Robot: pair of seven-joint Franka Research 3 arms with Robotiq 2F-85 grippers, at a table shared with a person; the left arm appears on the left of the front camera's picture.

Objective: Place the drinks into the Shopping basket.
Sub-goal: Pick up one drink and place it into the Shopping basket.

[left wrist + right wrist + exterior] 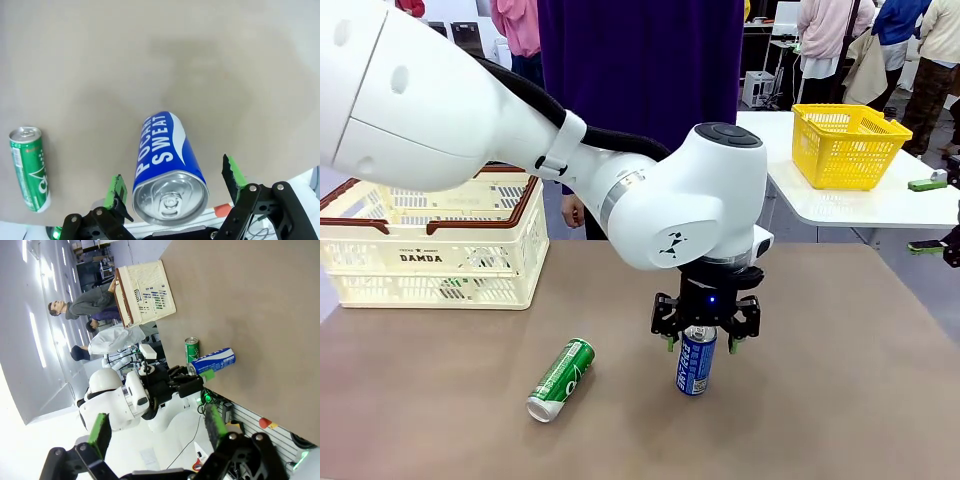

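A blue POCARI SWEAT can (pixel 696 365) stands upright near the middle of the brown table. My left gripper (pixel 702 343) hangs over it, open, with one green pad on each side of the can's top. In the left wrist view the can (pixel 167 150) rises between the fingertips (pixel 116 187), with a small gap on both sides. A green can (pixel 561 379) lies on its side to the left of the blue one, and appears again as the green can (pixel 29 167). The cream Shopping basket (pixel 490 265) sits at the table's far left. My right gripper (pixel 157 430) is open and empty, far from the cans.
A person in a dark purple top (pixel 640 60) stands at the far side, behind the table. A yellow basket (pixel 848 145) rests on a separate white table at the right. Bare tabletop lies between the cans and the cream basket.
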